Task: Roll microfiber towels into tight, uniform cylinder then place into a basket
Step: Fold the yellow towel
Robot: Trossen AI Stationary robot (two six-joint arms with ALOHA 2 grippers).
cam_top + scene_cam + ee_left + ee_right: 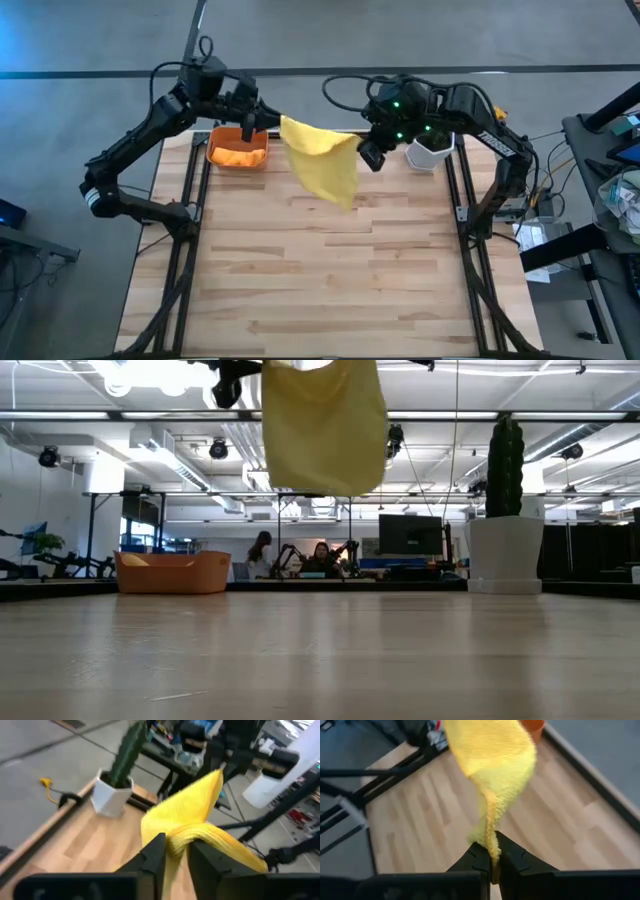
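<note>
A: Yellow towel (322,158) is up in the air, slung between both hands over the far half of the surface (330,270). Nothing of it touches the wood, going by the low view.

B: Grips?

A: Right hand (491,862) is pressed together on a thin bunched edge of the cloth. Left hand (174,854) has a thick fold between its fingers, but there's a bit of gap around it, so I judge that pinch as loose, maybe letting go.

B: So what do you want from me on this step?

A: Lay it flat before any rolling. Keep the right hand's pinch firm, hold both corners level and pull them apart so the sheet hangs without twist. Right now it droops to one side and looks crumpled.

B: And then?

A: Lower it toward the open middle of the surface, trailing edge down first, and drag gently so it spreads rather than piles. A wrinkled start will likely give a lumpy roll.

B: Where's the basket (238,148)?

A: Far left corner, just beside the left hand, with the orange towel (236,155) already in it. The cactus pot (428,153) sits at the far right, under the right arm. Keep the spread clear of both.

B: Risk?

A: If the left pinch slips early, the cloth swings off the right hand alone.
</note>
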